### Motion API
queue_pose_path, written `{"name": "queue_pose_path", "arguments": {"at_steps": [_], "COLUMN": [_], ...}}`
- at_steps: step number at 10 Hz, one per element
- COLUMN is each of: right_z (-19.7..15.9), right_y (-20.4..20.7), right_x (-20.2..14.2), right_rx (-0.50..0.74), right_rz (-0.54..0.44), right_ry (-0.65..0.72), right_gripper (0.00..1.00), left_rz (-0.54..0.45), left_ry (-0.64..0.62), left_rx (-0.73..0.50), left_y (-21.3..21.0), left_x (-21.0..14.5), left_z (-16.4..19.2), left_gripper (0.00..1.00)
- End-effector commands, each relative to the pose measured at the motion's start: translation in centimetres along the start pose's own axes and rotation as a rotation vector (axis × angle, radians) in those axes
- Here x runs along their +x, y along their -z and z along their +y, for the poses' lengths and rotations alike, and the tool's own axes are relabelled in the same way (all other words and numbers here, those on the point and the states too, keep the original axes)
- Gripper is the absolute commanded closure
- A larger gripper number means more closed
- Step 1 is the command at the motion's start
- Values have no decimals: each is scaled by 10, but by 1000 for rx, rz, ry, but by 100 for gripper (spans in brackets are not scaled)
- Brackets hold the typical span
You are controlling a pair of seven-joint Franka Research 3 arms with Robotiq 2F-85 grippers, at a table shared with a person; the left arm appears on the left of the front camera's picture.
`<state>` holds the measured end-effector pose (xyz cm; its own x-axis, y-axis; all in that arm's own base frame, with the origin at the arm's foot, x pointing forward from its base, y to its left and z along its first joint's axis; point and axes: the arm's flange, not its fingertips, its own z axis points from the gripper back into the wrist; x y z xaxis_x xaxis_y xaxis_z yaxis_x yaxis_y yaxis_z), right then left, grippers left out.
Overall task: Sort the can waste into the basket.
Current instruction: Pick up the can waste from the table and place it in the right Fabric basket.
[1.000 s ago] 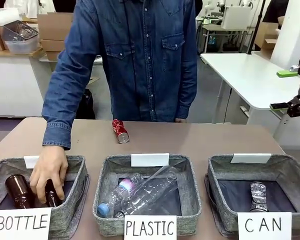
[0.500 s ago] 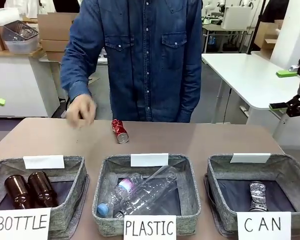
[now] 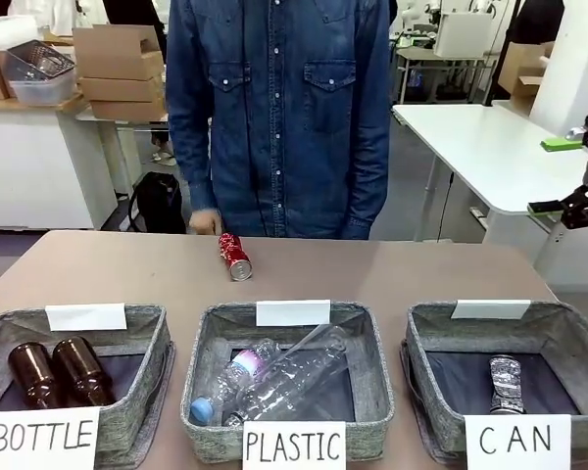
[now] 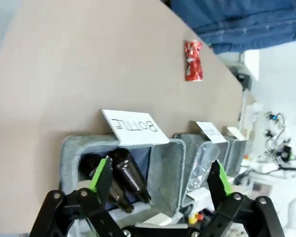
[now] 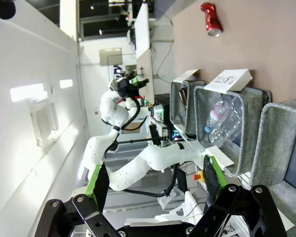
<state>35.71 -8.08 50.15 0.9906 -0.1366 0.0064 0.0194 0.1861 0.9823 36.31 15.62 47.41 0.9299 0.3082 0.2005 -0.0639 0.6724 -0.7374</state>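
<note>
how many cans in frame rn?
2. A red can lies on the table near its far edge. A silvery can lies inside the CAN basket on the robot's right. The basket's front wall could hide another.

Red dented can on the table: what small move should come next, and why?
Probably swing the open left tool toward the red dented metal can: it lies alone on the brown table, while the silvery-grey can already lies in the grey fabric basket signed CAN.
</note>
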Motion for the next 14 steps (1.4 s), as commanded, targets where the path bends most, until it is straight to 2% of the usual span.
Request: {"name": "queue_pose_path", "arguments": {"at_steps": [1, 3, 5, 7, 8, 9, 11, 14], "right_z": [1, 1, 1, 1, 1, 1, 1, 1], "right_y": [-3, -3, -3, -3, -3, -3, -3, -3], "right_x": [0, 0, 0, 0, 0, 0, 0, 0], "right_rx": [-5, -5, -5, -5, -5, -5, -5, -5], "right_rz": [12, 12, 12, 12, 12, 12, 12, 12], "right_ry": [-19, -19, -19, -19, -19, -19, -19, -19], "right_gripper": [0, 0, 0, 0, 0, 0, 0, 0], "left_rz": [63, 213, 297, 369, 386, 397, 392, 402], "left_ry": [159, 274, 330, 293, 277, 246, 207, 183], "left_rx": [32, 98, 234, 291, 351, 408, 507, 537], "left_y": [65, 161, 260, 358, 392, 416, 433, 443], "left_x": [17, 45, 71, 84, 91, 101, 113, 119], "left_z": [-63, -134, -186, -217, -222, -224, -219, -208], "left_gripper": [0, 0, 0, 0, 0, 0, 0, 0]}}
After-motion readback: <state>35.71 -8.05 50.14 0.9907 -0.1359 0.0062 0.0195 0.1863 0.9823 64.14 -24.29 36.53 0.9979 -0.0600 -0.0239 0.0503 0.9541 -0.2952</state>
